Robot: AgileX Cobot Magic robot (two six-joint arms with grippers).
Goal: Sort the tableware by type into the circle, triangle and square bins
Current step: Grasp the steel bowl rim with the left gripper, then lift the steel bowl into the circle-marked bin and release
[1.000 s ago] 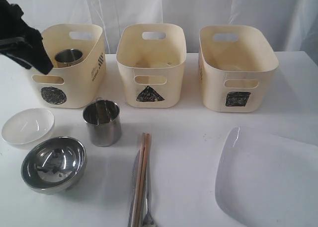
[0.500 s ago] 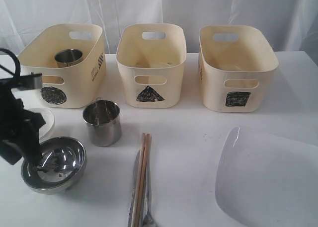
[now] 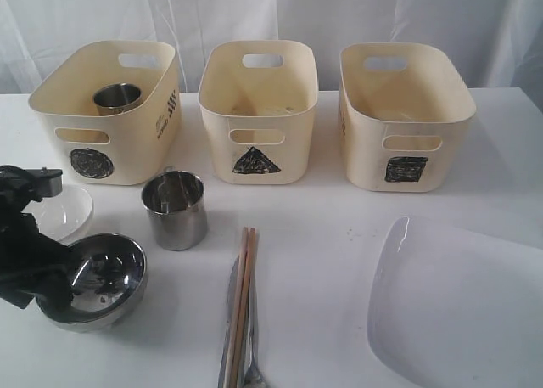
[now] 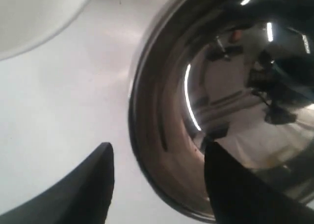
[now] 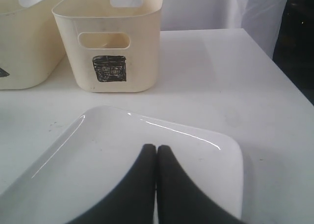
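Observation:
My left gripper [image 3: 38, 273] is open at the left edge of the shiny steel bowl [image 3: 102, 278]. In the left wrist view its fingers [image 4: 98, 185] straddle the bowl's rim [image 4: 147, 136], one outside on the table and one inside, with the left gripper [image 4: 157, 150] not closed on it. The small white dish [image 3: 72, 210] lies just behind. A steel mug [image 3: 175, 210] stands mid-table, and another mug [image 3: 117, 98] is in the circle bin [image 3: 127, 154]. Chopsticks [image 3: 242, 295] and cutlery [image 3: 252, 354] lie at the front. My right gripper [image 5: 156, 149] is shut and empty above the large white plate [image 5: 98, 155].
The triangle bin [image 3: 293, 150] and the square bin [image 3: 365, 150] stand in a row with the circle bin at the back. The plate [image 3: 458, 303] fills the front right corner. The table's right edge [image 5: 289, 82] is near the square bin [image 5: 142, 47].
The left arm has come down from beside the circle bin to the bowl's left rim, now covering part of the white dish. Nothing else has moved.

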